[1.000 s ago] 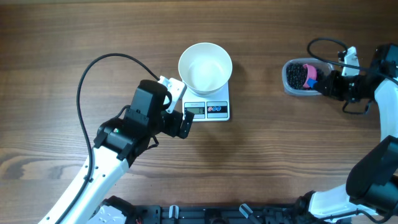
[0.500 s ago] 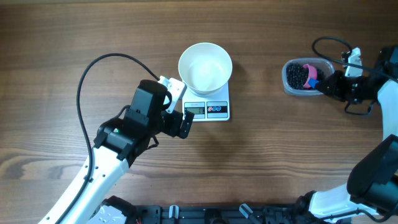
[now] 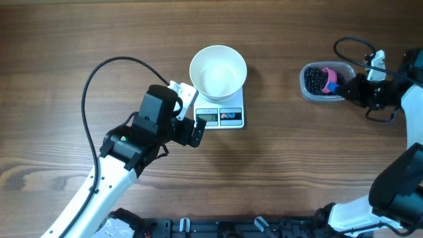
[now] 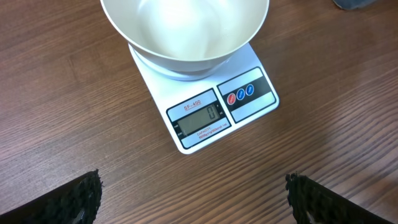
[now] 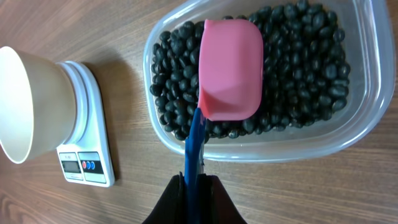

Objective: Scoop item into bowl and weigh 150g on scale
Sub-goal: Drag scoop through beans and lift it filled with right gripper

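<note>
The white bowl (image 3: pixel 218 71) stands on the white scale (image 3: pixel 223 116), and it looks hollow and bare inside (image 4: pixel 186 31). The scale's display (image 4: pixel 200 117) reads 0. My left gripper (image 3: pixel 192 112) hovers just left of the scale's front, open wide with nothing between its fingers (image 4: pixel 81 194). The item, a heap of shiny black beans (image 5: pixel 298 56), fills a clear tub (image 3: pixel 310 92) at the far right. A pink scoop (image 5: pixel 230 68) rests on its side on the beans. My right gripper (image 5: pixel 196 186) is shut on the scoop's blue handle (image 5: pixel 195 140).
The tub's rim (image 5: pixel 348 140) lies between my right gripper and the beans. Black cables loop over the table at the left (image 3: pixel 89 86) and behind the right arm (image 3: pixel 350 45). Bare wooden table (image 3: pixel 277 165) separates scale and tub.
The right arm has shifted slightly to the right, the scoop staying over the beans. The left arm, bowl and scale have not moved.
</note>
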